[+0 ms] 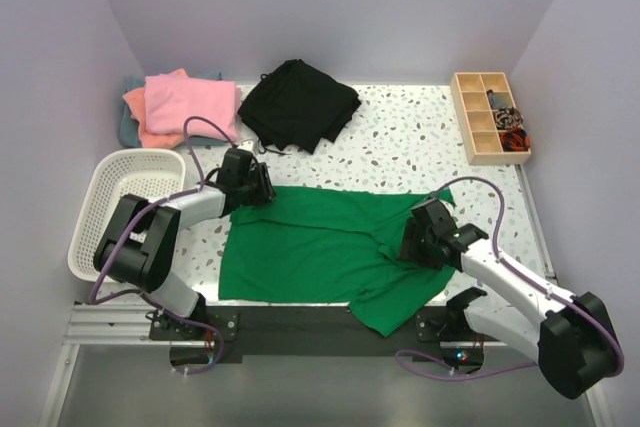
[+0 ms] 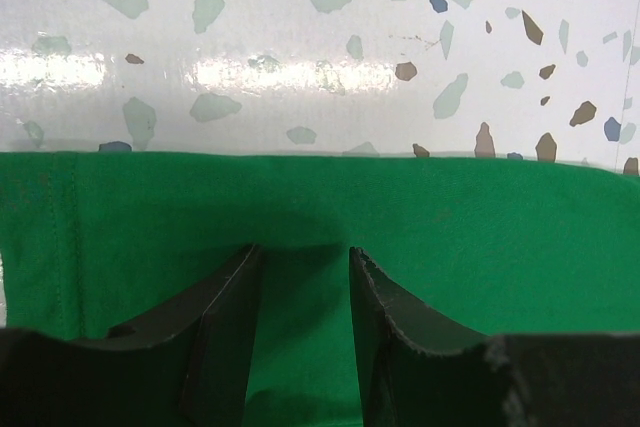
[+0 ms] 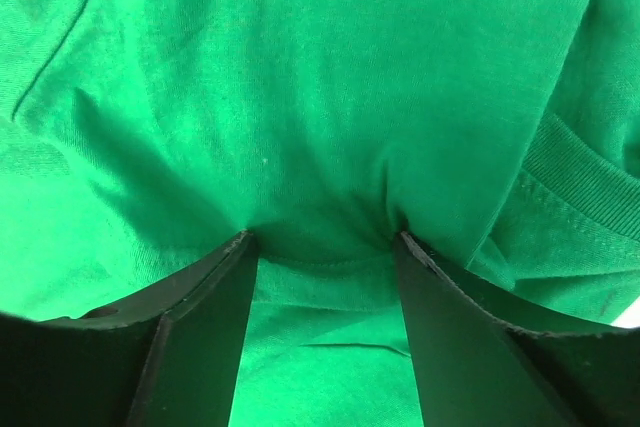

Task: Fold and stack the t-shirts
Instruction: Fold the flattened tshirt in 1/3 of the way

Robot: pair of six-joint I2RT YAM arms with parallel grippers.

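Observation:
A bright green t-shirt [image 1: 310, 247] lies spread across the near middle of the table, one sleeve hanging toward the front edge. My left gripper [image 1: 258, 190] rests on its far left corner, just inside the hem. In the left wrist view this gripper [image 2: 303, 252] is open, with flat green cloth [image 2: 450, 217] between its fingers. My right gripper [image 1: 410, 244] presses on the shirt's right part near the collar. Here too the gripper [image 3: 322, 237] is open; the cloth [image 3: 300, 77] puckers between its tips and a stitched edge lies in the gap. Folded pink [image 1: 188, 104], salmon-orange and grey-teal shirts sit at the back left.
A black garment [image 1: 298, 102] lies at the back centre. A white mesh basket [image 1: 112, 209] stands at the left edge beside the left arm. A wooden compartment tray [image 1: 489, 117] with small items sits at the back right. Speckled tabletop [image 1: 420, 147] shows behind the green shirt.

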